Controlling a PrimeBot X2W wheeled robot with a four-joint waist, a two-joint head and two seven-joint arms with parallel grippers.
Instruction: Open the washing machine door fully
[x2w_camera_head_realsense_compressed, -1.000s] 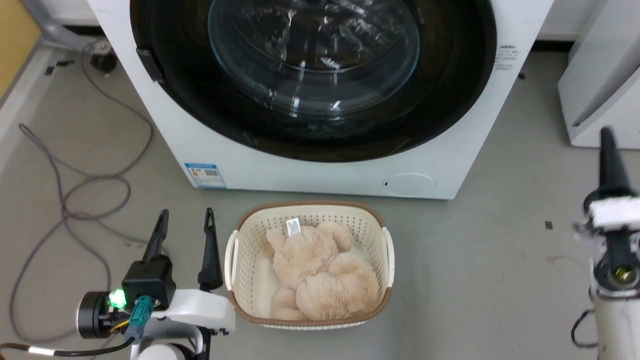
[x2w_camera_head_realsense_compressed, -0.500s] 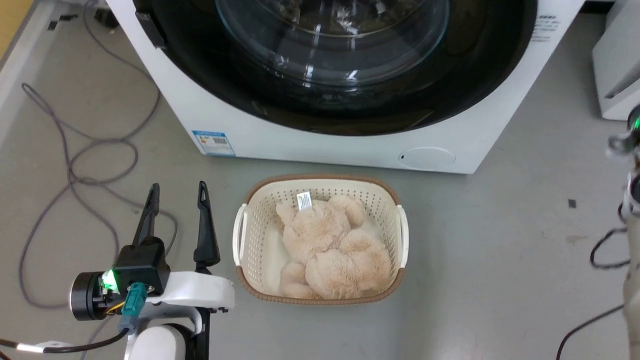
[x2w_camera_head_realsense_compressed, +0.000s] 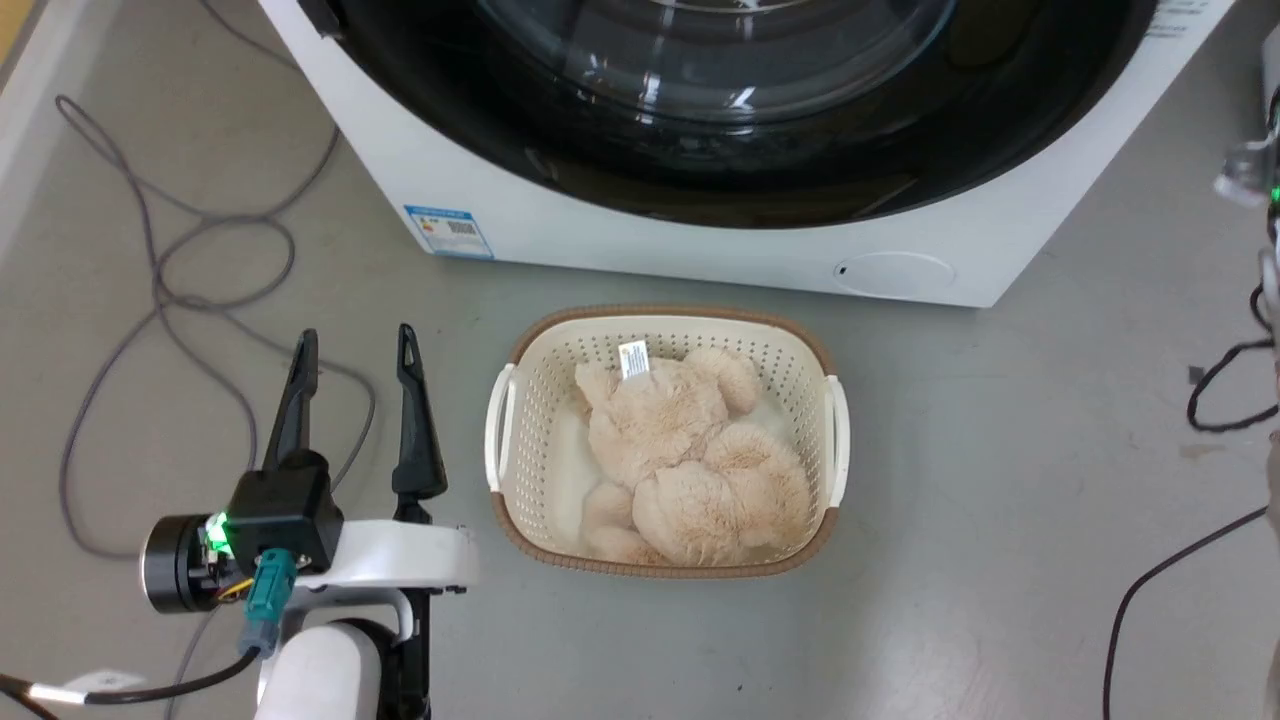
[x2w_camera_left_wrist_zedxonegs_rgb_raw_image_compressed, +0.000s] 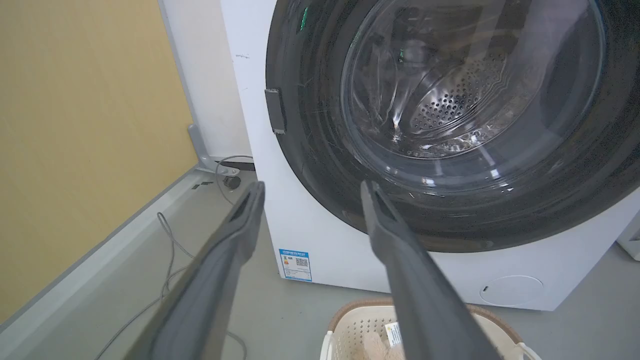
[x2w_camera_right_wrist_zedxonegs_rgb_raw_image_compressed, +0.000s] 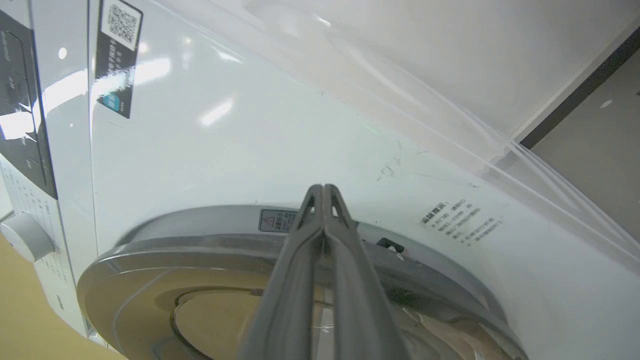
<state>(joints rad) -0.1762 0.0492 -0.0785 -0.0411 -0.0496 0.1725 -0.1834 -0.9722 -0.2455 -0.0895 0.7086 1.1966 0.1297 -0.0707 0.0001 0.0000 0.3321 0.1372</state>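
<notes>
The washing machine is a big white front-loader across the top of the head view. Its door is a glossy black disc with a clear glass bowl, lying against the front; the steel drum shows through the glass. My left gripper hangs open over the floor, left of the basket and short of the machine, with nothing between its fingers. In the right wrist view my right gripper is shut, tips pressed together at the door's rim, beside a small black catch.
A cream basket holding a beige plush toy stands on the floor just before the machine. Grey cables loop on the floor at the left. A yellow wall runs along the left. Part of my right arm shows at the right edge.
The head camera has shifted, so machine and basket sit higher and further right. My right gripper has risen out of the head view toward the machine. The left gripper stays open.
</notes>
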